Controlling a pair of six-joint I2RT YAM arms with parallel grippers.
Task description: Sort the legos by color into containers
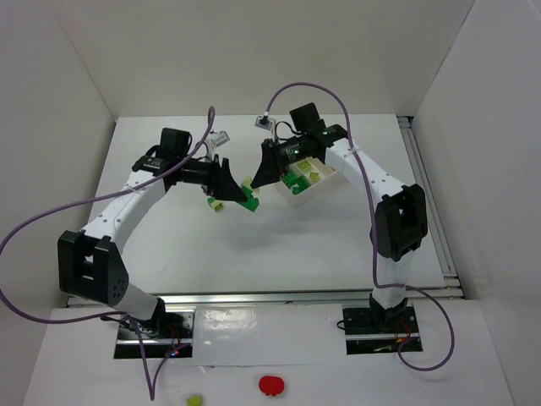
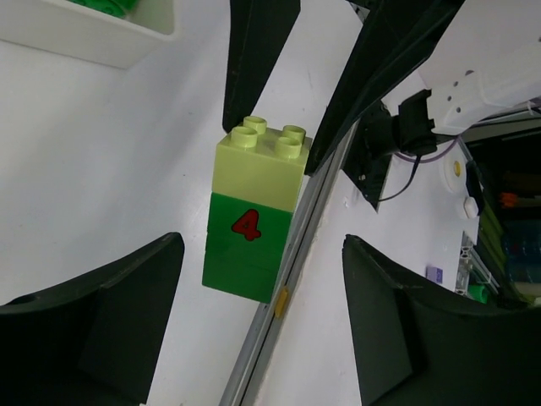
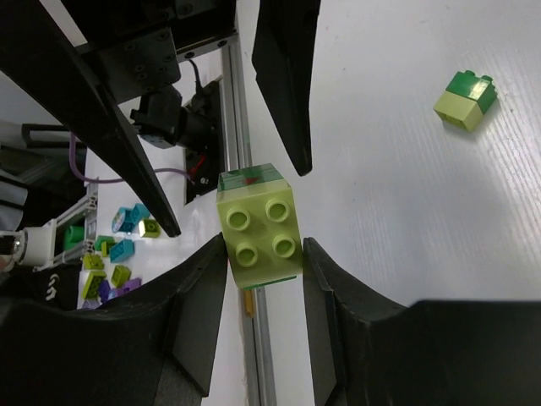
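Above the bench (image 1: pixel 279 245), between the two arms, a brick stack (image 3: pixel 258 224) hangs in the air, pale lime on dark green with a red 4. The right jaws are closed on its lime end. The left jaws stand wide apart around the green end, with gaps on both sides. Near it, the white tray (image 1: pixel 297 200) holds green and lime bricks. A smaller green-and-lime pair (image 3: pixel 465 99) lies on the bench.

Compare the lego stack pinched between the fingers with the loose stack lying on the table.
The pinched stack sits between the right gripper fingers, clamped at its lime brick; the loose stack lies on the table, touched by nothing. The pinched stack's dark green part shows a red 4; no mark shows on the loose stack. Both join a lime brick to dark green.
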